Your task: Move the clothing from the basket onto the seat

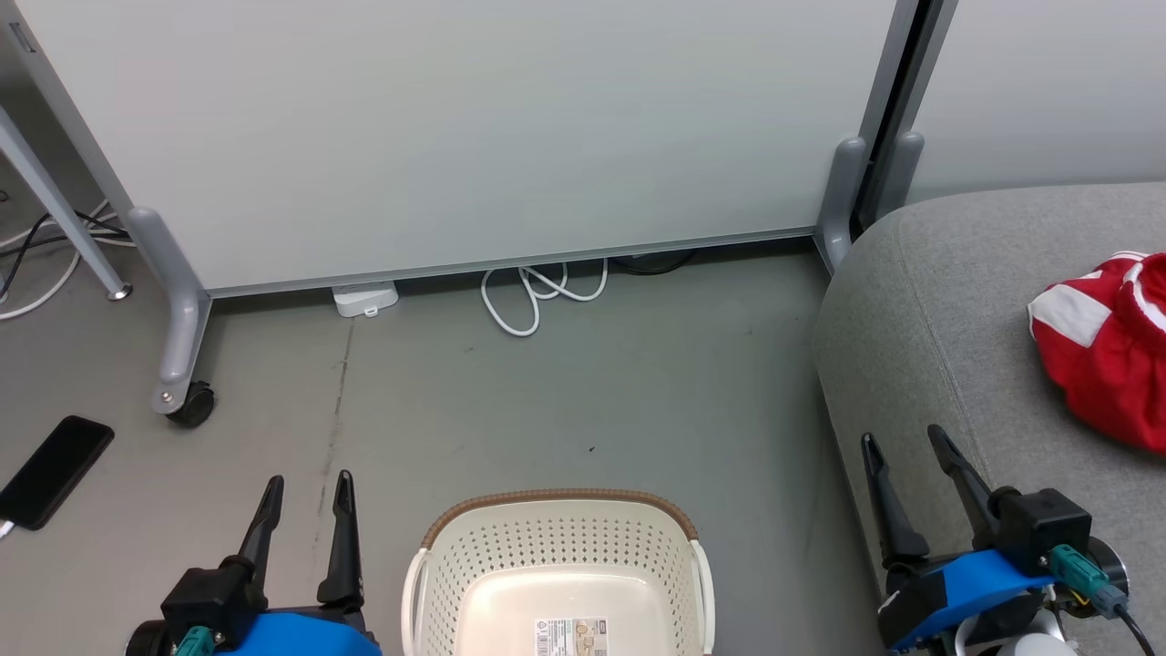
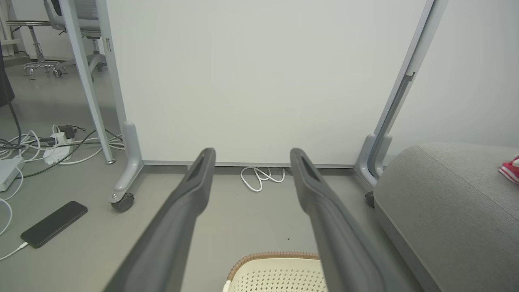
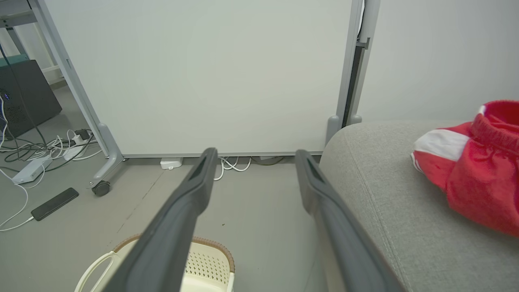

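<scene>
Red clothing [image 1: 1107, 351] with white panels lies bunched on the grey seat [image 1: 929, 310] at the right; it shows too in the right wrist view as clothing [image 3: 474, 170] on the seat [image 3: 385, 190], and as a red edge [image 2: 510, 170] in the left wrist view. The cream basket [image 1: 557, 538] with a brown rim stands on the floor at bottom centre, its bottom bare but for a label. My left gripper [image 1: 305, 492] hangs open left of the basket, nothing between its fingers. My right gripper [image 1: 906, 442] is open beside the seat's front corner, holding nothing.
A white partition panel on castors [image 1: 191, 401] stands behind the floor area. A black phone [image 1: 55, 469] on a cable lies on the floor at left. White cable loops [image 1: 537, 292] and a power strip [image 2: 56, 152] lie near the panel's base.
</scene>
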Tool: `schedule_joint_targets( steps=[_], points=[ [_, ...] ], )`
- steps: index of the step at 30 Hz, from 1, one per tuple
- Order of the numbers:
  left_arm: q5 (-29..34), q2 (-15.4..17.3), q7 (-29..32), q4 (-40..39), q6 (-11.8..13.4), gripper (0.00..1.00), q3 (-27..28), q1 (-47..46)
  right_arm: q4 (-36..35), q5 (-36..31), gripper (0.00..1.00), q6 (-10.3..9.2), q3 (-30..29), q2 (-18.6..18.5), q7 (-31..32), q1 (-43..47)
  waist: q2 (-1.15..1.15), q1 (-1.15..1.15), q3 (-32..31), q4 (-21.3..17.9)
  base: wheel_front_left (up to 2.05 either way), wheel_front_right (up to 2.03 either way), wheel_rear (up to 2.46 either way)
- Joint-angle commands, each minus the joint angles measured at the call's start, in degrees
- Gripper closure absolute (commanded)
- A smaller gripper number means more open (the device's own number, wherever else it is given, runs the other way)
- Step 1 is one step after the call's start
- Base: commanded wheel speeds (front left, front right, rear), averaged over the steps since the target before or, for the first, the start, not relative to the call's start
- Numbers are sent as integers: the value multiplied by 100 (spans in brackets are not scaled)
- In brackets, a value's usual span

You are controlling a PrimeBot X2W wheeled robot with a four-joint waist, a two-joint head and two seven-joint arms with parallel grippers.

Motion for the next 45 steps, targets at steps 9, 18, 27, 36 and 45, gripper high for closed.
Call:
schedule_joint_targets(
  steps=[9,18,27,36,45],
  points=[
    [-182,-70,86,287,1,100,3,147,326,186,100,0,-4,8,60,82,0,0,8,-28,0,0,0],
    [-1151,-83,347,206,-1,100,117,45,278,1243,100,0,-75,7,246,47,0,0,2,-33,0,0,0],
    [-1925,-93,551,142,-2,100,202,-36,232,2086,100,0,-125,7,386,23,0,0,-2,-38,0,0,0],
    [-2718,-104,759,77,-3,100,291,-121,196,2946,100,0,-183,6,536,-13,0,0,-8,-43,0,0,0],
    [-3434,-113,951,18,-5,100,372,-196,165,3723,100,1,-238,6,676,-47,0,0,-13,-48,0,0,0]
  ],
)
